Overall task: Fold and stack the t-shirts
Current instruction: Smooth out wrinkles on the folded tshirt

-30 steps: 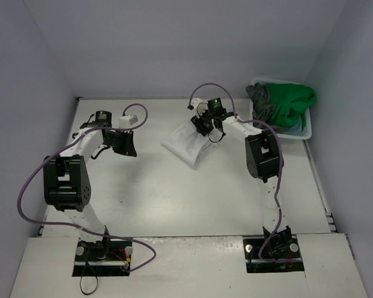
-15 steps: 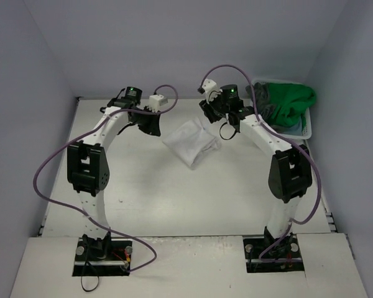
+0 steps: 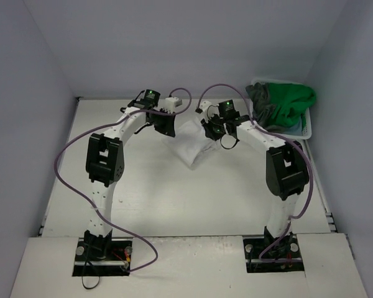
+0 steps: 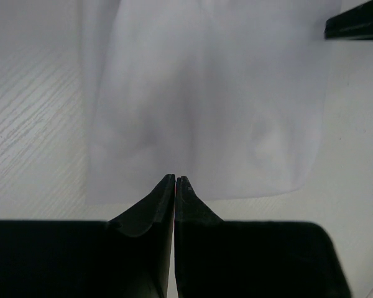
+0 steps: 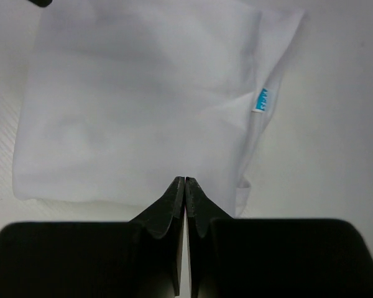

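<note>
The white t-shirt (image 3: pixel 193 144) lies folded on the table (image 3: pixel 143 192), and both arms reach over it from the near side. The left gripper (image 3: pixel 167 126) is at its left edge and the right gripper (image 3: pixel 213 130) at its right edge, so their dark bodies and purple cables (image 3: pixel 62 167) cover part of the cloth in the top view. To the right of the white t-shirt, near the side wall, stands the white laundry basket (image 3: pixel 308 129). It holds the bright green shirt (image 3: pixel 292 99) with the dark grey shirt (image 3: pixel 259 95) on its left side.

The wrist views give what the top view hides. In the left wrist view the left gripper (image 4: pixel 175 180) has its fingers pressed together, the tips over the near edge of the white t-shirt (image 4: pixel 205 93). A black piece at the far right corner seems to belong to the other gripper.

In the right wrist view the right gripper (image 5: pixel 184 180) is closed too, again over the cloth edge (image 5: pixel 137 105). Only this view shows a small blue label (image 5: pixel 262 100) at a fold. Whether either pair of fingers pinches any cloth, I cannot tell.
</note>
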{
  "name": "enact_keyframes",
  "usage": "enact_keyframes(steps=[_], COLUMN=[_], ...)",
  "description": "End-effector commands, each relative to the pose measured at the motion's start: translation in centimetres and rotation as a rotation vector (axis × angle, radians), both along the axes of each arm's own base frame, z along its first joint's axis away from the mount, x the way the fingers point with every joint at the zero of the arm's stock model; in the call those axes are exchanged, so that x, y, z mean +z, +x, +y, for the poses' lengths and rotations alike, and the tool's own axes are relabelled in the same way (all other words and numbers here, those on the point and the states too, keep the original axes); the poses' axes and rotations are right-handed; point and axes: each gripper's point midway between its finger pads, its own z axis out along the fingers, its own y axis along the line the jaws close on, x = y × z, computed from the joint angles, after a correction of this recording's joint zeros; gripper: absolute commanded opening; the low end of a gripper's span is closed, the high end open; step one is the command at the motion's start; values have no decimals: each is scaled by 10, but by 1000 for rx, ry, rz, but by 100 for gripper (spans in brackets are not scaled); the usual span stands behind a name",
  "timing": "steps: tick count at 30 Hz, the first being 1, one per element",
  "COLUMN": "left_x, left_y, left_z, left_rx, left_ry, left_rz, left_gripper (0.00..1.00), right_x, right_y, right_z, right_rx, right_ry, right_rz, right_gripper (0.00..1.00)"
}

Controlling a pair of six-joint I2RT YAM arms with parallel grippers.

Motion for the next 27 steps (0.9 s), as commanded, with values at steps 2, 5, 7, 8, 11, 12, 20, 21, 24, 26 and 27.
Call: enact_keyframes(steps=[2, 5, 7, 8, 11, 12, 20, 21, 24, 26, 27], left_x=[59, 58, 58, 58, 62, 64, 66, 65, 58, 50, 45], left_y=[30, 31, 31, 32, 30, 30, 22, 22, 17, 15, 15], left_z=[-13, -10, -8, -7, -8, -9, -29, -31, -41, -43, -44], left_rx=[44, 51, 56, 62, 63, 66, 51, 47, 27, 23, 24], left_ry=[-111, -111, -110, -109, -116, -128, -195, -199, -208, -201, -198], left_rz=[-150, -144, -143, -145, -147, -143, -102, -98, -71, -60, -50], left_gripper=[0, 0, 0, 0, 0, 0, 0, 0, 0, 0, 0], right_x=[-11, -25, -33, -36, -48, -51, -94, -97, -104, -105, -106], right_y=[-2, -5, -10, -12, -18, -19, -36, -37, -35, -34, -33], right_z=[7, 6, 6, 6, 0, -2, -18, -18, -19, -18, -20], right_rx=[43, 50, 58, 57, 49, 45, 24, 26, 22, 25, 17], right_ry=[60, 56, 53, 52, 22, 10, -76, -81, -91, -92, -99], right_rz=[39, 69, 90, 99, 129, 138, 261, 267, 280, 280, 279], right_gripper=[0, 0, 0, 0, 0, 0, 0, 0, 1, 2, 2])
